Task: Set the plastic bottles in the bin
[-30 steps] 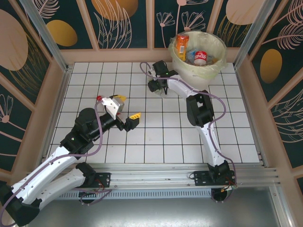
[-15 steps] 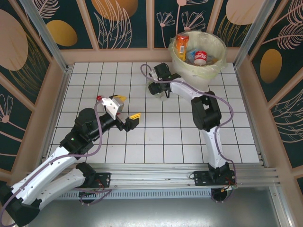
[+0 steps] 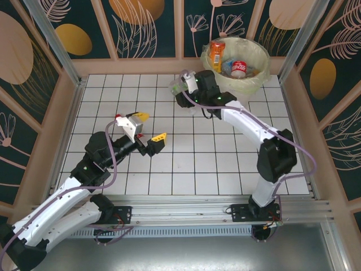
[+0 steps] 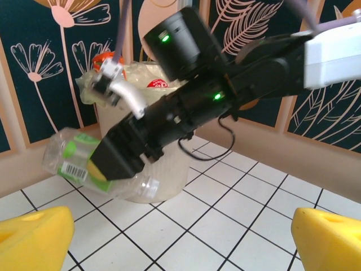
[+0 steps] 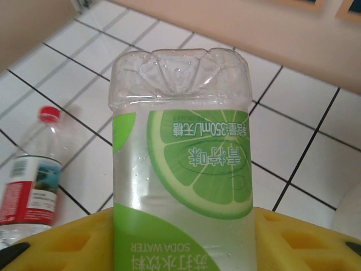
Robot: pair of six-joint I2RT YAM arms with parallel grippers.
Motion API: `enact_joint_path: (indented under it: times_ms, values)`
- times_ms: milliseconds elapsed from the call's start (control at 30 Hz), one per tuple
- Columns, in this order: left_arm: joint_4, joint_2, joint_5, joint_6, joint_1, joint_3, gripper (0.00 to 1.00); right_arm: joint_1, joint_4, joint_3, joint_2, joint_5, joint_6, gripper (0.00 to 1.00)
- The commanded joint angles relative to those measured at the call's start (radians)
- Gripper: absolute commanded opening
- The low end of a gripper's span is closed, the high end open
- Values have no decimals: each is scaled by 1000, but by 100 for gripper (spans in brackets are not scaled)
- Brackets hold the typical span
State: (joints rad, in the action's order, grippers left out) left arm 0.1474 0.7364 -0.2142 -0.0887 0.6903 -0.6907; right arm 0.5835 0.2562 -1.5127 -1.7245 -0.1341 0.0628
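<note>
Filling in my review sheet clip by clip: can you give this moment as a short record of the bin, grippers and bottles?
bin: holds an orange-label bottle and a red-label bottle
right gripper: shut on lime-label bottle, held off the tiles, left of the bin
left gripper: open, holding nothing, above the tiles
loose: red-capped bottle, lying on the tiles
task state: held bottle not yet in the bin
</note>
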Motion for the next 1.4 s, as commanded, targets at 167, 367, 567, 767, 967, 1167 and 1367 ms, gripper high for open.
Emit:
enact_joint_path:
  times_ms: [167,367,567,767,967,1167,1367]
  values:
    - [5,29,-40,-54,3,-27,98,-29,-84,32,198,-50,-50,54]
    - [4,31,-89,-44,3,-30,99,-89,-113,-15,256,28,-63,54]
    - [-15,29,-128,-8,3,-34,99,-176,-126,-101,255,158,-74,54]
    - [-52,38,-162,50,3,-44,99,-282,-74,-257,152,233,-130,54]
    - [-56,41,-156,46,2,-47,99,-303,-16,-424,-15,297,-196,54]
    - [-59,33,-121,32,3,-52,99,-311,47,-531,-148,386,-271,54]
    - [-65,29,-104,27,3,-56,98,-321,60,-525,-187,402,-313,55]
